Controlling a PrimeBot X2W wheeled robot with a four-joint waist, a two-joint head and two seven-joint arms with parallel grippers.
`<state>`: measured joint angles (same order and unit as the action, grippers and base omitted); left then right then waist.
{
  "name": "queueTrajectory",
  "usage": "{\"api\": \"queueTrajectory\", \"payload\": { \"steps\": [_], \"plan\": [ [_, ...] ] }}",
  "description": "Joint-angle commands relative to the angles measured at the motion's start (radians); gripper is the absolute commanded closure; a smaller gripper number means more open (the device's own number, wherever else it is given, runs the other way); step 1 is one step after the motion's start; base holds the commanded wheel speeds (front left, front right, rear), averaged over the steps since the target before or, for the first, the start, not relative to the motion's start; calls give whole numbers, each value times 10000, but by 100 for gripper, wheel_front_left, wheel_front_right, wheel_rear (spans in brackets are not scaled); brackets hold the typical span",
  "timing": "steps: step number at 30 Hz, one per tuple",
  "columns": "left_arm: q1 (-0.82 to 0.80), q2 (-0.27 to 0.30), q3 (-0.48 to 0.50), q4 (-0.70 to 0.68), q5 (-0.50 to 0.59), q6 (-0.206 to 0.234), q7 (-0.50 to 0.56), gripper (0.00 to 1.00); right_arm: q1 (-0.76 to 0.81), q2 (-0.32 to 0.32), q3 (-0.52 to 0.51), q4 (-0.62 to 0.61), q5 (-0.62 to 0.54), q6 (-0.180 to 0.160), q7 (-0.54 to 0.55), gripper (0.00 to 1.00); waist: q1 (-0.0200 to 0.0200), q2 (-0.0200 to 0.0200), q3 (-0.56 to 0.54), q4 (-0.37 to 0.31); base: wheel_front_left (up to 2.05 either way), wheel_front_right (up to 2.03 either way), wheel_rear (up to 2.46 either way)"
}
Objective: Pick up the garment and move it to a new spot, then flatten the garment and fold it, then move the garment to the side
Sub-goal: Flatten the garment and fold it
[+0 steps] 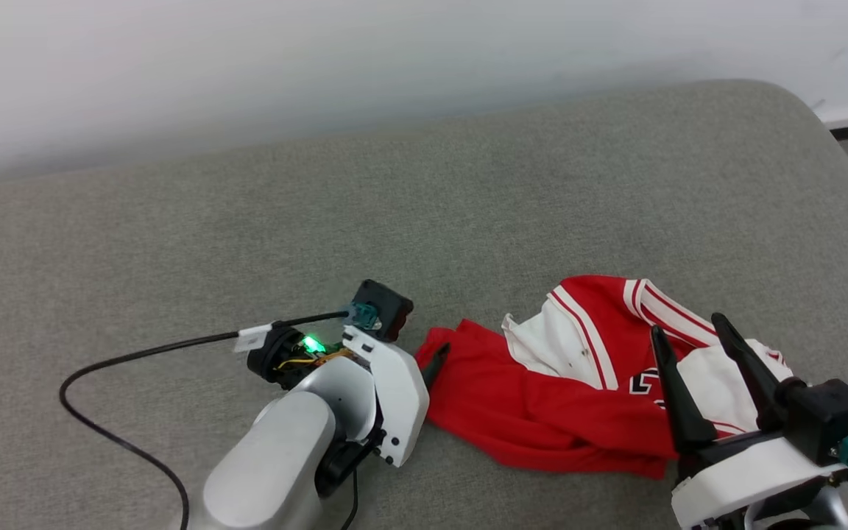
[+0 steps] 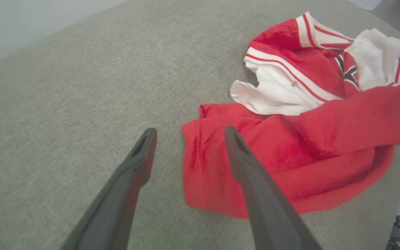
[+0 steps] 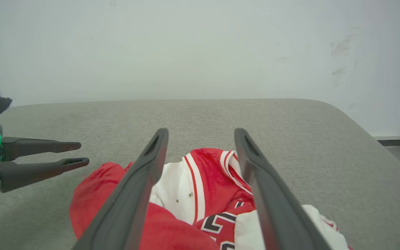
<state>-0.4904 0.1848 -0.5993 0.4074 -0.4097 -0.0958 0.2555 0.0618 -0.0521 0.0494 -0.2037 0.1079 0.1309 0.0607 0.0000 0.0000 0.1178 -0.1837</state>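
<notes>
Fingers of the left gripper stand spread wide with nothing clamped between them. One finger lies over the left red edge of the garment and the other over bare covering just beside that edge. Whether either tip presses on the cloth cannot be told. The right gripper is likewise spread wide and grips nothing. Its two dark fingers reach over the garment's right end, above a white sleeve, and contact there cannot be confirmed. The garment itself lies crumpled in a heap on the grey padded surface, which extends beyond it on every visible side. Red body fabric is bunched along the garment's near side. A white sleeve with red and white striped trim is turned up at its middle, and a second white patch shows at its right end. Part of the black, white-outlined lettering is exposed between the folds and is too broken up to read. A black cable runs off the left arm's wrist, away from the garment. Beyond the garment, behind the padded surface, stands a pale wall.
</notes>
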Motion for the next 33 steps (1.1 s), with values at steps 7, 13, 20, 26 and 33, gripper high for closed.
{"api": "queueTrajectory", "payload": {
  "steps": [7, 13, 20, 26, 33],
  "plan": [
    [-874, 273, -1394, 992, -336, -322, 2163, 0, -406, 28, 256, 119, 113, -3, -240, 0, 0, 0, 817, -509, 0, 0, 0],
    [-873, 629, -2954, 1145, -1313, -359, 3587, 96, -481, 28, 331, 298, 285, -3, -316, 0, 0, 0, 966, -648, 0, 0, 0],
    [-1404, 1154, -2872, 1105, -1572, -192, 2608, 100, -475, 28, 200, 397, 148, -3, -296, 0, 0, 0, 766, -505, 0, 0, 0],
    [-1371, 1404, -1977, 704, -1591, 552, 892, 100, -291, 25, -3, 333, 57, -5, -122, 0, 0, 0, 223, 105, 0, 0, 0],
    [-309, 2371, -1001, -527, -1815, 1708, -153, 100, -43, 24, -278, 166, 22, -3, 139, 0, 0, 0, -408, 1129, 0, 0, 0]
  ]
}}
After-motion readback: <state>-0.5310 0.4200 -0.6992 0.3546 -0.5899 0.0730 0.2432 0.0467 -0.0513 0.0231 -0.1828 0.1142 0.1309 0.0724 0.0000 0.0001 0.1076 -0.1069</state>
